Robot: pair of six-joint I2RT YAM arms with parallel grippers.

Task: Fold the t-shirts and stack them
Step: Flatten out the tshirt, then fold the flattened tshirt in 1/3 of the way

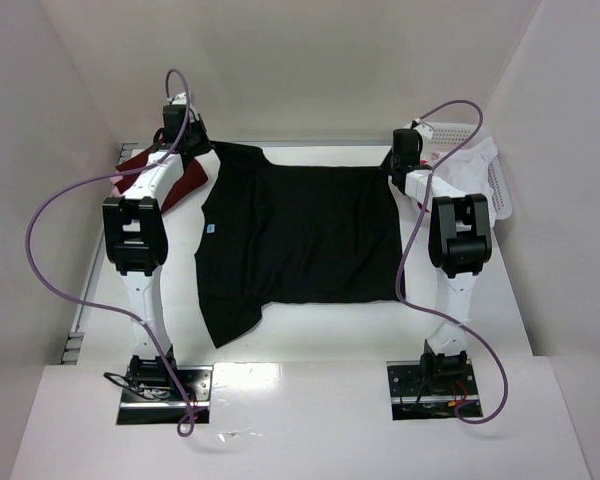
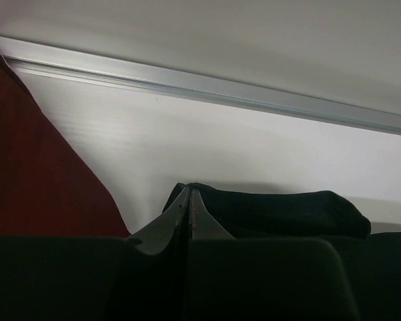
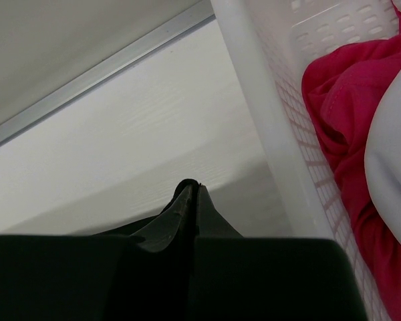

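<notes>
A large black t-shirt lies spread flat across the middle of the white table. My left gripper is at its far left corner, jaws shut with black cloth pinched at the tips. At the far right corner my right gripper is shut too, a curl of black cloth wrapped round its tips. A dark red t-shirt lies under the left arm. A pink-red t-shirt and a white one sit in the basket.
The white perforated plastic basket stands at the far right, close beside the right gripper. White walls enclose the table on three sides, with a metal rail along the far edge. Purple cables loop from both arms.
</notes>
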